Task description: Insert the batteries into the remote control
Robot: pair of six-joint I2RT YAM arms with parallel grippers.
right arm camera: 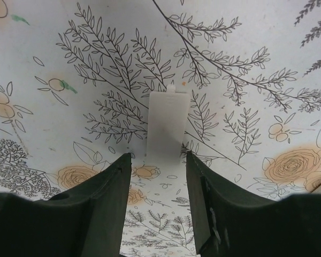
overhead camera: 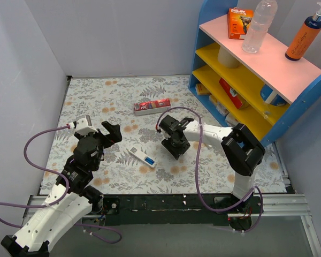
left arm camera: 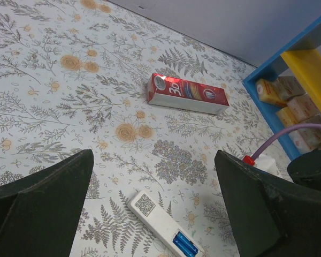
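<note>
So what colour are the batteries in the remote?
The batteries are blue, seated in the white remote; clearest in the left wrist view.

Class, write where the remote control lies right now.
In the top view, the remote control lies on the table between the left hand and the right hand, with the red carton farther back.

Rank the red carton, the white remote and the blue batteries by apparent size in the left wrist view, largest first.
1. red carton
2. remote control, nearer the camera, so its gap to the carton is unsure
3. batteries, in the remote's open bay, clearly smallest
</note>
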